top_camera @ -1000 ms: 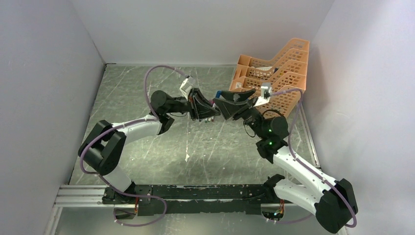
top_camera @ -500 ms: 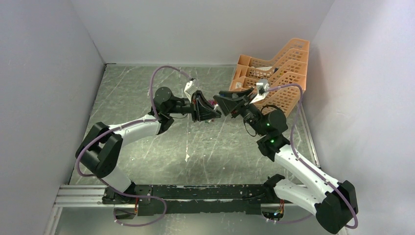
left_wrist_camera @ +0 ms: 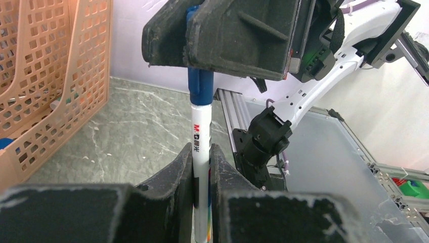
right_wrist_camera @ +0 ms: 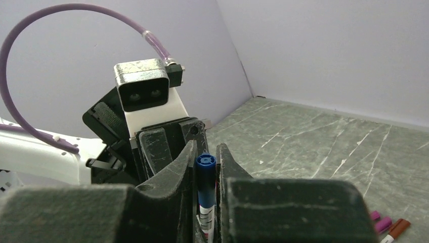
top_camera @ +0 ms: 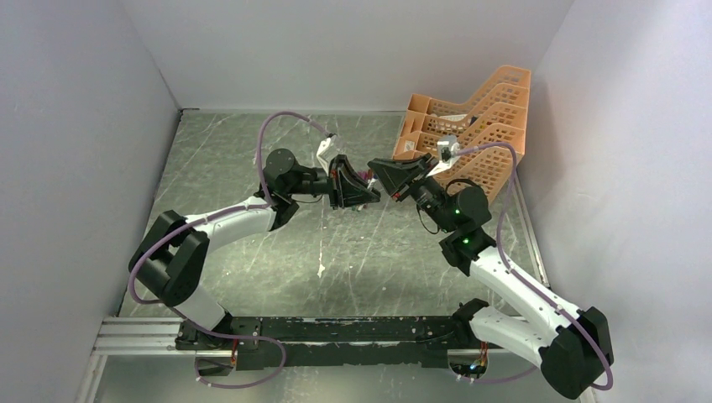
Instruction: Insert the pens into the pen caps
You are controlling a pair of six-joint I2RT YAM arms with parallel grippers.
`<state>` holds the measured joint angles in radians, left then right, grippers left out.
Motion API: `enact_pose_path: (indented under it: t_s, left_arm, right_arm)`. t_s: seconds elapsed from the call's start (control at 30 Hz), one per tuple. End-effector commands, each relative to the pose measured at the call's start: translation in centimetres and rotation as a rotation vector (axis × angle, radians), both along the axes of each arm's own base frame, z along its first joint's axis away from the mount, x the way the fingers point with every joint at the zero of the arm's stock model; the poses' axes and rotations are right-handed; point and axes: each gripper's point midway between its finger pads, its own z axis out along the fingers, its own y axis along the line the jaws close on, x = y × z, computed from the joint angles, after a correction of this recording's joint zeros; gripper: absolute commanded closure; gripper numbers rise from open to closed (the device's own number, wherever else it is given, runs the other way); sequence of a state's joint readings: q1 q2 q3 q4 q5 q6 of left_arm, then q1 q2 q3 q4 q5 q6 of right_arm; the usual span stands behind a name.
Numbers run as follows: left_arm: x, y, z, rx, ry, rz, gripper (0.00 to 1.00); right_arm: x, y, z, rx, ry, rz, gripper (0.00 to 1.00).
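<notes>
Orange mesh tray [top_camera: 470, 126] at the far right of the table [top_camera: 252, 151] is my reference. Both arms meet in the air just left of its near end, wrists facing each other.

On my left wrist feed, the left gripper [left_wrist_camera: 201, 149] is clamped on the white pen [left_wrist_camera: 200, 126], with both fingers pressed against the barrel just below the printed lettering. The pen runs straight up the feed away from that gripper, and the tray sits off to the left of it.

The blue cap [left_wrist_camera: 200, 83] sits on the far end of the pen, in line with the barrel. I cannot tell whether it is pushed fully home.

On my right wrist feed, the right gripper [right_wrist_camera: 206, 152] has its fingers drawn in tight against either side of that blue cap, which I see end-on, with the white barrel showing below it. It looks gripped rather than loose.

Low in the right corner of that feed, two magenta caps [right_wrist_camera: 379, 220] lie on the table, just beside a red-brown cap [right_wrist_camera: 399, 228]. The tray is outside that feed, so I cannot place them against it.
</notes>
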<state>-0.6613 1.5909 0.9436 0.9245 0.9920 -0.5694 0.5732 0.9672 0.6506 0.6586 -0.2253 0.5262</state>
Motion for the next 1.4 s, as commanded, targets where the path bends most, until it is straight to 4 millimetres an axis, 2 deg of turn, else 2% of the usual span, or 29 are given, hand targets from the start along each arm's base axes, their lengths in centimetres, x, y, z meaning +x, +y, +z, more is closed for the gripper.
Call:
enact_pose_path:
  t_s: [0.0,0.53,0.8,1.07,1.37]
  left_arm:
    - [-0.5,-0.3,3.5,-0.07,-0.07,-0.035,0.93]
    - [0.8,-1.4,10.3,-0.11,-0.221,-0.086,0.93]
    - [1.6,-1.9,11.3,-0.127,-0.242,-0.095,0.93]
    - [2.5,-2.0,13.1,-0.16,-0.263,-0.103,0.93]
    - [3.3,-2.4,14.3,-0.185,-0.27,-0.11,0.93]
  right_arm:
    - [-0.2,0.3,-0.8,-0.017,0.035,0.021,1.0]
    - [-3.7,1.0,-8.3,-0.115,0.263,0.169,1.0]
    - [-4.7,1.7,-12.4,-0.147,0.361,0.213,1.0]
    - [-5.5,2.5,-16.6,-0.173,0.447,0.234,1.0]
    - [-6.4,3.9,-19.5,-0.212,0.507,0.254,1.0]
